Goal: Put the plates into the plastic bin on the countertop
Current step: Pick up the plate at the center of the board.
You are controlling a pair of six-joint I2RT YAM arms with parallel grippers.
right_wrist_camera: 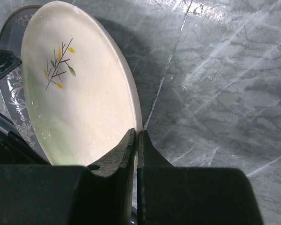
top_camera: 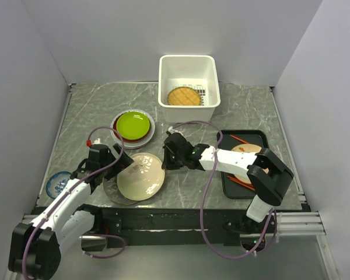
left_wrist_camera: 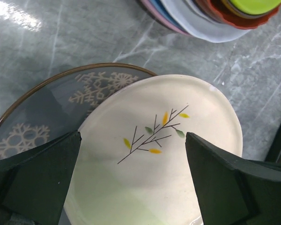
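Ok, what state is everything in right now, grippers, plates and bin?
Left gripper: open, above the cream plate.
Right gripper: shut on the cream plate's rim.
Cream plate: overlapping the grey snowflake plate.
Woven plate: flat inside the plastic bin.
Lime green plate: topping a stack on the countertop.

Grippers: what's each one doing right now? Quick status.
Left gripper: open, above the cream plate, holding nothing.
Right gripper: closed on the cream plate's rim.

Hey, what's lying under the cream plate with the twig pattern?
A grey snowflake plate pokes out beneath the cream plate; whatever else lies under it is covered.
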